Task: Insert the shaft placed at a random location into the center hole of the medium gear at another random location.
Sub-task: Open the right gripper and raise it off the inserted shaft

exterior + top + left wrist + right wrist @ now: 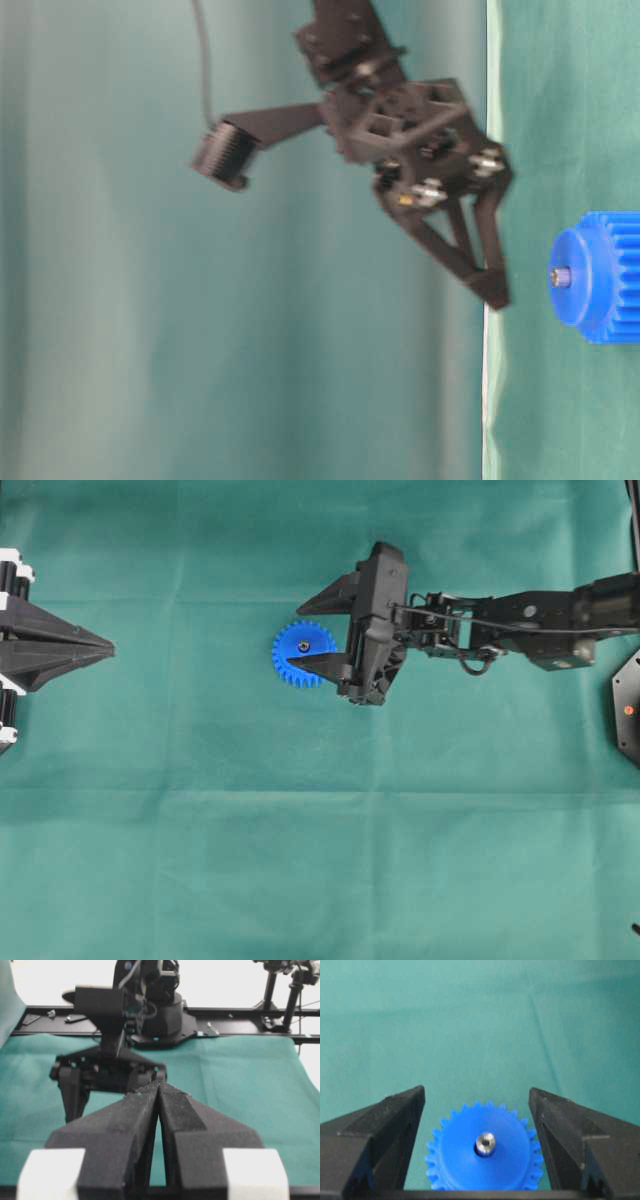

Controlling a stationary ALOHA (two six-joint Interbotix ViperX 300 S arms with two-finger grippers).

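Observation:
The blue medium gear (pixel 300 654) lies flat on the green cloth. The silvery shaft (pixel 303 646) stands upright in its center hole; in the right wrist view the shaft (pixel 485 1142) fills the hub of the gear (pixel 465 1165), and only a dark sliver of the hole shows around it. In the table-level view the shaft's end (pixel 561 277) sticks out of the gear's hub (pixel 590 275). My right gripper (pixel 293 638) is open and empty, hovering over the gear with a finger on either side, clear of it (pixel 477 1092) (pixel 490 290). My left gripper (pixel 110 650) is shut and empty at the far left (pixel 159 1085).
The green cloth (pixel 320 830) covers the table. A black mount (pixel 628 705) sits at the right edge. In the left wrist view the right arm's body (pixel 107 1070) stands ahead, with a black rail (pixel 240 1012) behind the cloth.

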